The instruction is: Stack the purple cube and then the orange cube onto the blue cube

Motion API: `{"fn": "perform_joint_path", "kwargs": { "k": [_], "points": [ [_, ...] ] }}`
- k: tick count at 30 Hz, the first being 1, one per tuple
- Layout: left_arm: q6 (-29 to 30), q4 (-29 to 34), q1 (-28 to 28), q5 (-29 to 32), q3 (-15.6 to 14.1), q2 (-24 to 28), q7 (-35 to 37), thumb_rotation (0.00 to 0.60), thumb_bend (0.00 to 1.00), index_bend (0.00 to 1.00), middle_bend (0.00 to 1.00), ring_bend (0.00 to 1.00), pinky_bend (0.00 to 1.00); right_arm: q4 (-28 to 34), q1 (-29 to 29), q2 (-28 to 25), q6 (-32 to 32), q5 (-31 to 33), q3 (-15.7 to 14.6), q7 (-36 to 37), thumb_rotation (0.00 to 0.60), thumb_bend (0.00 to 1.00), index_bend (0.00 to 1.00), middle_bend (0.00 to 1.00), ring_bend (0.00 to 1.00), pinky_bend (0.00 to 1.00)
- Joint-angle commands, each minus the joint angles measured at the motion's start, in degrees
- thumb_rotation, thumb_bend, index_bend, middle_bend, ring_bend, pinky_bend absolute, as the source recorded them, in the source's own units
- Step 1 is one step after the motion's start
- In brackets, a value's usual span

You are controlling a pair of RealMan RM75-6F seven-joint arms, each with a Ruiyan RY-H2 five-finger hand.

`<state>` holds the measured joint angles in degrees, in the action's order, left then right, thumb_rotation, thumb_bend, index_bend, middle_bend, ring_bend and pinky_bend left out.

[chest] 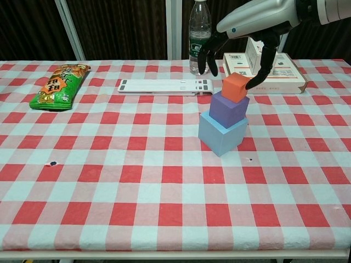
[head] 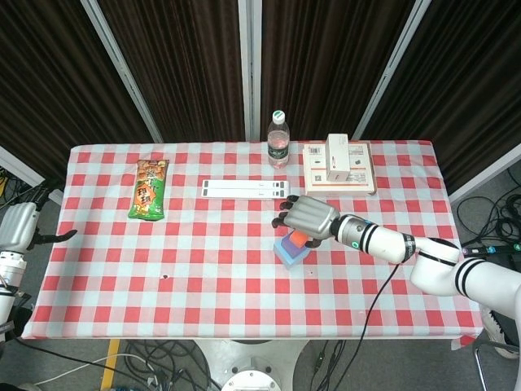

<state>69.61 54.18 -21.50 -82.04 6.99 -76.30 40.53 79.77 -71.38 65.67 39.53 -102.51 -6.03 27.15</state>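
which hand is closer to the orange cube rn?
Right. The right hand hovers directly over the orange cube, fingers spread around it. The left hand sits off the table's far left edge.

Orange cube (chest: 236, 86) tops purple cube (chest: 228, 109) (blue cube (chest: 221, 134) lowest).

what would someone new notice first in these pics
A three-cube tower stands right of the table's centre: the orange cube on the purple cube on the blue cube. The right hand hangs just above it, fingers spread around the top. Behind stands a water bottle.
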Motion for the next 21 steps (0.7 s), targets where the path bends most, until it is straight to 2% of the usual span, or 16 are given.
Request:
{"fn": "perform_joint_path", "kwargs": {
  "k": [1, 6, 11, 13, 16, 17, 18, 21],
  "points": [
    [0.20, 0.31, 0.01, -0.08, 0.02, 0.20, -0.07, 0.600, 0.03, 0.24, 0.22, 0.16, 0.29, 1.47, 1.44, -1.42, 3.35, 1.86, 1.62, 1.31, 0.600, 0.08, 0.22, 0.31, 0.14, 0.17],
    [0.66, 1.28, 0.00, -0.33, 0.06, 0.89, -0.51, 0.600, 0.03, 0.24, 0.22, 0.16, 0.29, 5.70, 4.72, -7.61, 8.16, 5.39, 3.35, 4.90, 0.600, 0.04, 0.19, 0.31, 0.13, 0.18],
    [1.07, 2.97, -0.05, -0.56, 0.07, 1.70, -1.69, 0.600, 0.03, 0.24, 0.22, 0.16, 0.29, 10.20, 11.84, -15.06, 13.73, 11.55, 4.34, 0.73, 0.600, 0.04, 0.18, 0.31, 0.14, 0.18],
    [1.35, 3.80, -0.05, -0.74, 0.03, 1.97, -2.34, 0.600, 0.03, 0.24, 0.22, 0.16, 0.29, 11.53, 15.90, -16.40, 15.86, 16.53, 4.53, -5.81, 0.600, 0.04, 0.18, 0.31, 0.14, 0.19],
    [1.89, 5.51, -0.03, -1.19, -0.13, 2.54, -3.66, 0.600, 0.03, 0.24, 0.22, 0.16, 0.29, 13.45, 23.10, -14.82, 21.94, 27.60, 4.97, -24.31, 0.600, 0.07, 0.09, 0.28, 0.10, 0.18],
    [2.01, 6.28, -0.05, -1.32, -0.17, 2.83, -4.12, 0.600, 0.03, 0.24, 0.22, 0.16, 0.29, 13.53, 26.23, -12.89, 25.73, 32.64, 4.89, -32.82, 0.600, 0.08, 0.07, 0.26, 0.08, 0.16],
    [2.12, 6.82, -0.09, -1.40, -0.16, 3.04, -4.49, 0.600, 0.03, 0.24, 0.22, 0.16, 0.29, 13.78, 28.12, -11.18, 28.31, 35.97, 5.02, -37.81, 0.600, 0.09, 0.04, 0.24, 0.06, 0.14],
    [2.57, 8.42, -0.17, -1.66, -0.08, 3.77, -5.50, 0.600, 0.03, 0.24, 0.22, 0.16, 0.29, 14.78, 32.35, -6.65, 32.98, 44.28, 6.09, -45.29, 0.600, 0.10, 0.00, 0.19, 0.03, 0.11]
  ]
}}
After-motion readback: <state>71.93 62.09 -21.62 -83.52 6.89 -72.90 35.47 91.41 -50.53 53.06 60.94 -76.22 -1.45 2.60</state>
